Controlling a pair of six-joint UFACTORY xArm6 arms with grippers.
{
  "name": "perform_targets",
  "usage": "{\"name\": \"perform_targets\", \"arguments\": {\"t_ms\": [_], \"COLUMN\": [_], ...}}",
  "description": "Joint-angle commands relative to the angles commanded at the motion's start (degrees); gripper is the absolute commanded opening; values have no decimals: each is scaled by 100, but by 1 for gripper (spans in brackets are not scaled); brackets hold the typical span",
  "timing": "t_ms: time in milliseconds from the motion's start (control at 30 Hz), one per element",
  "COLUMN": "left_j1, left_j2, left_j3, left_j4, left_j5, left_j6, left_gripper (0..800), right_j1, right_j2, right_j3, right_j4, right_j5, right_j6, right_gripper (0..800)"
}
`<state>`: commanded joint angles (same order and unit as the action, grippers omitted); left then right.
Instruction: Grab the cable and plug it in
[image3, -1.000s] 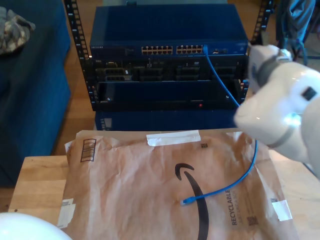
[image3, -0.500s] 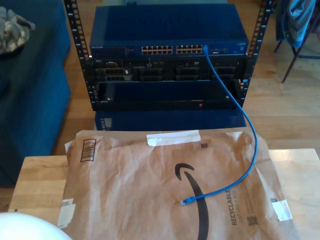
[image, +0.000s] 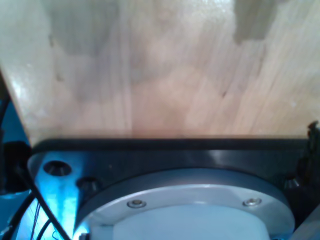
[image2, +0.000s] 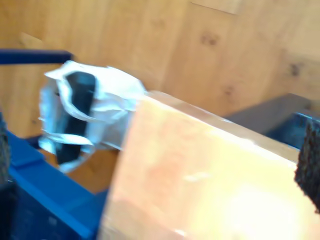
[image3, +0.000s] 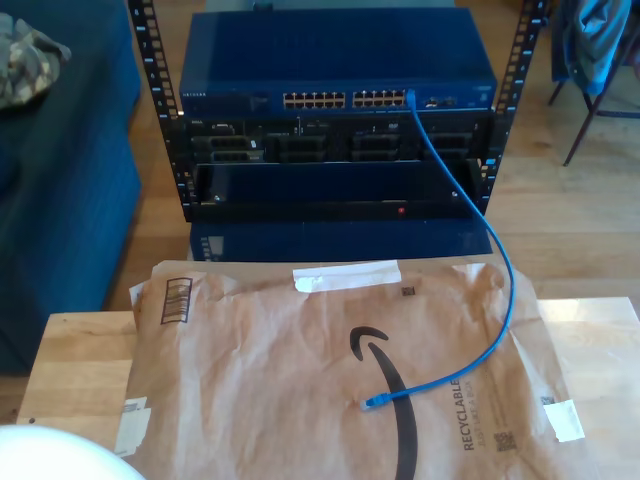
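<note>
The blue cable (image3: 497, 300) has one end in a port of the blue switch (image3: 336, 62), in the top row, toward the exterior view's right. From there it hangs down past the black boxes (image3: 340, 165) in the rack and bends onto a big brown paper bag (image3: 300, 370). Its other end, a small plug (image3: 373, 402), lies loose on the bag, just beside a black curved mark. Nothing is touching it.

The bag lies flat on a wood table (image3: 75, 370) and covers most of it. There is a strip of white tape (image3: 346, 275) near the bag's far edge.

A white round shape (image3: 50, 455) sits at the exterior view's bottom left corner.

My first wrist view looks at bare wood (image: 160, 65) and a round metal base (image: 185, 210). My second wrist view is blurry, with a wood edge (image2: 200, 175) and some crinkled white stuff (image2: 90, 110). My first pincer and my second pincer are both wide open.
</note>
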<state>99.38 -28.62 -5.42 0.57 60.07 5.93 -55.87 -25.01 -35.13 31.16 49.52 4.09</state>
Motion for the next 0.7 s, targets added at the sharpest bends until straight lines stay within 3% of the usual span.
{"name": "perform_targets", "arguments": {"t_ms": [367, 700], "left_j1": [0, 0], "left_j2": [0, 0], "left_j3": [0, 0], "left_j4": [0, 0], "left_j5": [0, 0], "left_j6": [0, 0], "left_gripper": [800, 800], "right_j1": [-1662, -2110], "right_j2": [-949, -1248], "right_j3": [686, 1398], "right_j4": [-2101, -3042], "right_j5": [1582, 2075], "right_j6": [-26, -141], "right_gripper": [794, 794]}}
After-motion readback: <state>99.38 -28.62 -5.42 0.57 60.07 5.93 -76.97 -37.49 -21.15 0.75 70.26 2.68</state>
